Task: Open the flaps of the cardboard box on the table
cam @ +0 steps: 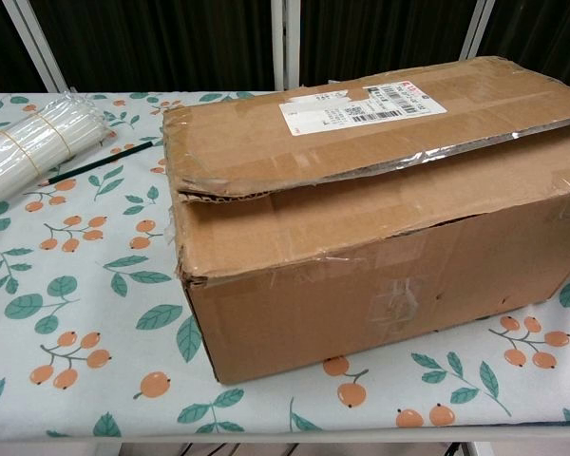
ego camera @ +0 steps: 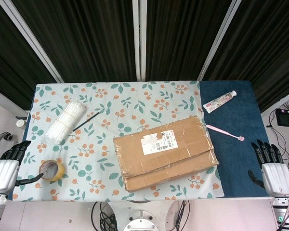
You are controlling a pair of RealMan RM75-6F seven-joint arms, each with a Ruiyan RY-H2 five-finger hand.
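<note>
Our left hand (ego camera: 2, 168) sits off the near left corner of the table, fingers spread and holding nothing, thumb reaching toward a roll of yellowish tape (ego camera: 52, 170) that lies just beside it on the leaf-and-berry tablecloth (ego camera: 101, 101). Our right hand (ego camera: 274, 171) is over at the near right corner, fingers fanned apart too, empty, well apart from everything. Between them, a bit right of centre, we've got the cardboard box (ego camera: 164, 151) sitting near the front edge, flaps down, the top one with the white shipping label (cam: 363, 103) overlapping the other, and shiny tape along its edge. Further out on the left there's a bundle of white sticks in plastic (ego camera: 65, 120) with a dark pencil (ego camera: 85, 121) next to it. On the blue strip on the right, a pink toothbrush (ego camera: 225, 132) and a toothpaste tube (ego camera: 219, 101).
</note>
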